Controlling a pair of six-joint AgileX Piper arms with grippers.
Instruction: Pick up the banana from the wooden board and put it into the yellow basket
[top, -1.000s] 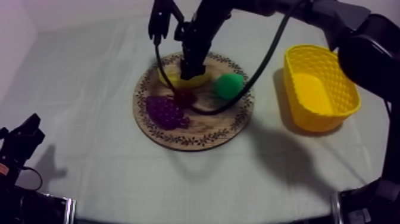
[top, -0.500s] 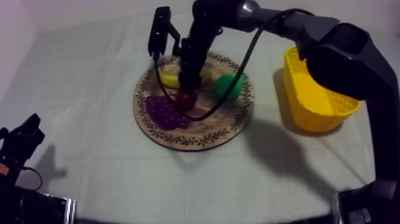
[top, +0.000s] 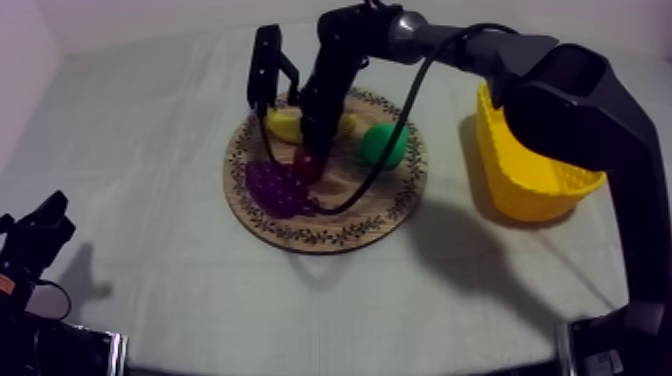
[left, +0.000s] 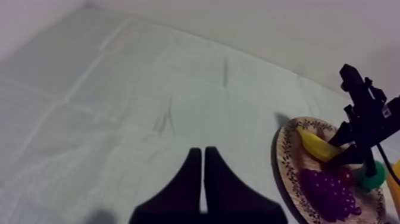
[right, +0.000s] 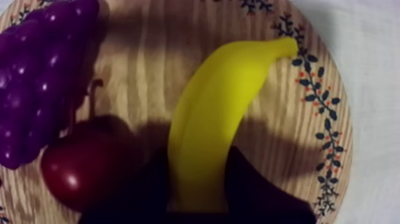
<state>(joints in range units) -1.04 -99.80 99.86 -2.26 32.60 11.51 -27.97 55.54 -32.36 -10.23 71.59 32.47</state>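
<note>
A round wooden board (top: 322, 236) sits mid-surface (top: 180, 290), seen from above. The banana (top: 283, 125) lies on the board's far part, near the patterned rim. The right arm reaches in from the upper right, and the right gripper (top: 316, 134) points down onto the banana's middle.

From the right wrist, the banana (right: 209, 113) runs lengthwise away from the gripper (right: 199, 162). One black finger (right: 140, 190) is at each long side, and the gripper is closing on the banana. The banana rests on the board (right: 149, 65), its tip touching the rim pattern. A small red fruit (right: 80, 170) lies just beside it, with purple grapes (right: 41, 71) beyond that.

On the board, a green pear (top: 384, 144) lies right of the gripper. The yellow basket (top: 524, 172) stands on the surface right of the board, apart from it.

The left gripper (top: 36, 236) sits low at the left edge, well away from the board. From the left wrist, the left gripper (left: 203, 179) is clenched on nothing, its fingers meeting in a narrow wedge.
</note>
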